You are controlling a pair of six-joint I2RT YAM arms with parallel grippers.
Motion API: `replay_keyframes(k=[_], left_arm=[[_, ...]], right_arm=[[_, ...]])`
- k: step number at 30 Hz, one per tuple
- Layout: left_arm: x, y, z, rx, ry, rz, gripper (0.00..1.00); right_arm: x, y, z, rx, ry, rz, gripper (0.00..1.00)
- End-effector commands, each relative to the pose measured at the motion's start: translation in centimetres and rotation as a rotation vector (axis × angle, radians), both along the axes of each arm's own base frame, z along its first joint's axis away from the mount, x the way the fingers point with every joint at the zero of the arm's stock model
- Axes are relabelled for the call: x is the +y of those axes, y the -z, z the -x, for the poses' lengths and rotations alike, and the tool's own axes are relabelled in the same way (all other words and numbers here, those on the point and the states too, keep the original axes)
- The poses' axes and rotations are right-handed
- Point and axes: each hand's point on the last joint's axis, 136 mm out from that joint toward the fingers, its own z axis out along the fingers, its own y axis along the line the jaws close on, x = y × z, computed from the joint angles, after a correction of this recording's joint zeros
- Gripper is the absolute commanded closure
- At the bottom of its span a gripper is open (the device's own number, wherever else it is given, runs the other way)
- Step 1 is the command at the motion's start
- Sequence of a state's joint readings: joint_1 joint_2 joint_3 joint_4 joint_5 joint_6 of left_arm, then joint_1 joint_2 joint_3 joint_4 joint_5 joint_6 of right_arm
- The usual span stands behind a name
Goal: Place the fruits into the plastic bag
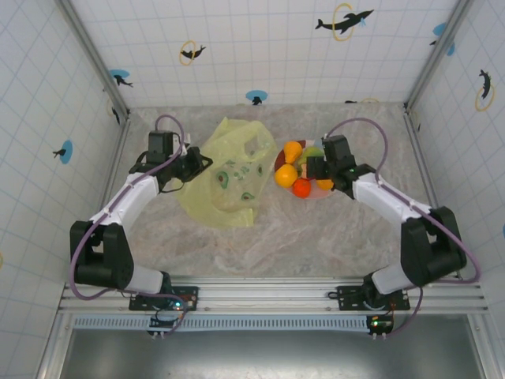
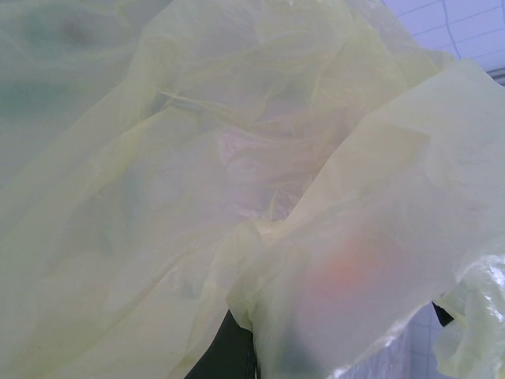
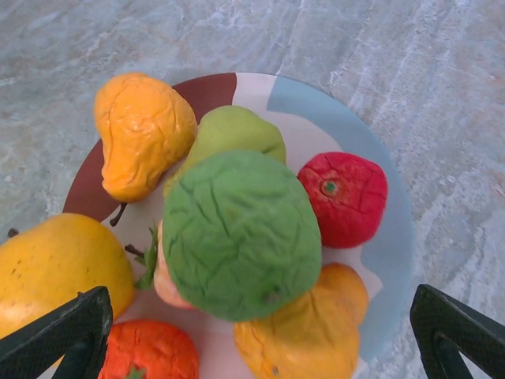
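Observation:
The yellow-green plastic bag (image 1: 229, 178) lies left of centre, its left edge raised where my left gripper (image 1: 197, 163) is shut on it. In the left wrist view the bag's film (image 2: 237, 158) drapes over a dark finger (image 2: 229, 355). The fruits sit piled on a round plate (image 3: 371, 150): a bright green one (image 3: 241, 233) on top, a red one (image 3: 343, 197), an orange pear (image 3: 142, 130), a yellow-green pear (image 3: 233, 130) and several orange ones. My right gripper (image 3: 259, 316) hangs open just above the pile (image 1: 300, 170), its fingers either side of the green fruit, touching nothing.
The plate (image 1: 316, 194) stands right of the bag on the marbled table top. Tiled walls close in the left, right and back. A strip of bare table (image 1: 268, 237) runs between the bag, the plate and the arm bases.

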State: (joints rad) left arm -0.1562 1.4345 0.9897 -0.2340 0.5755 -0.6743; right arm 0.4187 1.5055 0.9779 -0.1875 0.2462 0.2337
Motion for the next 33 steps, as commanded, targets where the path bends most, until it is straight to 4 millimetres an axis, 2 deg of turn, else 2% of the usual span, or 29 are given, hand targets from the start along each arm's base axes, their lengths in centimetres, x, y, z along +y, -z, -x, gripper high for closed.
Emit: replay_keyframes(k=[1,10,17,21,27,28,33], left_arm=[[0.1,-0.2,-0.2,-0.012,-0.009,0.005,1.00],[0.0,-0.2,-0.4,-0.018,-0.005,0.007,1.00],[0.0,0.0,-0.4,-0.012,-0.002,0.009,1.00],[0.0,0.0,-0.4,-0.013,0.000,0.006,1.00],[0.0,-0.1,-0.3,-0.016,0.001,0.007,1.00],[0.1,0.8,0.2,0.006,0.000,0.004,1.00],[0.1,0.8,0.5,0.008,-0.004,0.012,1.00]], right_arm=[[0.1,-0.3,-1.7,0.000,0.008,0.039,0.00],[0.1,1.8,-4.1,0.044,0.017,0.131,0.02],[0.9,3.2,-4.5,0.082,-0.015,0.122,0.19],[1.2,3.4,-4.5,0.087,-0.024,0.111,0.24],[1.2,1.5,-4.7,0.044,-0.020,0.096,0.29],[1.3,0.8,-4.7,0.029,-0.021,0.088,0.29],[1.8,-3.0,-4.3,-0.052,-0.039,0.021,0.30]])
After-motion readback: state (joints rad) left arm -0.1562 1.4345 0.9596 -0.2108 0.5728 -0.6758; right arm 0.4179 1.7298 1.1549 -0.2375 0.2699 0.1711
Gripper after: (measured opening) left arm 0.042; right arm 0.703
